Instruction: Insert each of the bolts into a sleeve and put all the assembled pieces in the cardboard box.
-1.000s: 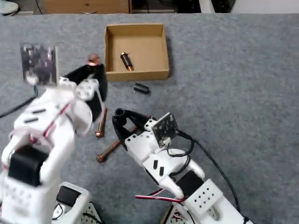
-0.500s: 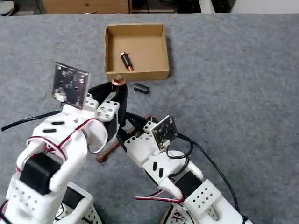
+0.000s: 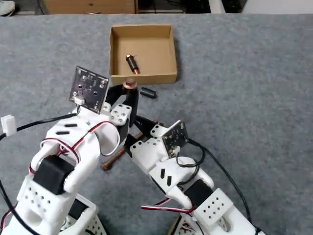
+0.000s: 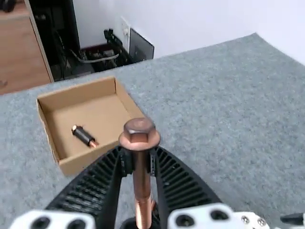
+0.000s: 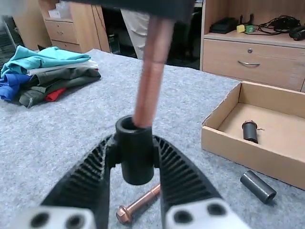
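Note:
My left gripper (image 3: 129, 98) is shut on a copper bolt (image 4: 139, 157), held upright with its hex head (image 3: 129, 84) on top. Right under it, my right gripper (image 5: 136, 162) is shut on a black sleeve (image 5: 137, 155) with the opening facing up. The bolt's shaft (image 5: 151, 71) comes down into the mouth of that sleeve. The cardboard box (image 3: 143, 78) stands just beyond both grippers and holds one assembled piece (image 3: 132, 64). A loose black sleeve (image 3: 147, 92) lies in front of the box. A second copper bolt (image 3: 113, 159) lies on the carpet beside the right arm.
Grey carpet covers the table, with open room to the right (image 3: 244, 88). A pile of folded clothes (image 5: 43, 71) lies at one table edge. Wooden drawers (image 5: 248, 52) stand behind the table.
My left arm has swung right with the bolt, from left of the box to above the right gripper. The bolt's tip now meets the sleeve. The right arm barely moved.

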Tool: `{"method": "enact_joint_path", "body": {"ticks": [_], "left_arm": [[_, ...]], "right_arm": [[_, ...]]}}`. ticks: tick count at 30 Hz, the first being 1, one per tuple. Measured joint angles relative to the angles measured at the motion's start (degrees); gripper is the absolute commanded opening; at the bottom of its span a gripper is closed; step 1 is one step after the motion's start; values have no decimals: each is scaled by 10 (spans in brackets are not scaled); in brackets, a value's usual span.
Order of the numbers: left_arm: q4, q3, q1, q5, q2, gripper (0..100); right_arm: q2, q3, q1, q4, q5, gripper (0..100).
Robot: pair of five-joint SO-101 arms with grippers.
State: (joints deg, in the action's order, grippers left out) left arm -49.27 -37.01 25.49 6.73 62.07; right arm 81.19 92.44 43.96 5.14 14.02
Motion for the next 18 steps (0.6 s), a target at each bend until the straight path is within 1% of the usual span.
{"method": "enact_joint_path", "body": {"ticks": [6,10,18], "left_arm": [[11,-2,0,3,4,18],[11,-3,-22,4,53,18],[11,-80,-35,4,135,19]], "right_arm": [[0,0,0,0,0,2],[0,0,0,0,0,2],[0,-11,0,0,0,2]]}}
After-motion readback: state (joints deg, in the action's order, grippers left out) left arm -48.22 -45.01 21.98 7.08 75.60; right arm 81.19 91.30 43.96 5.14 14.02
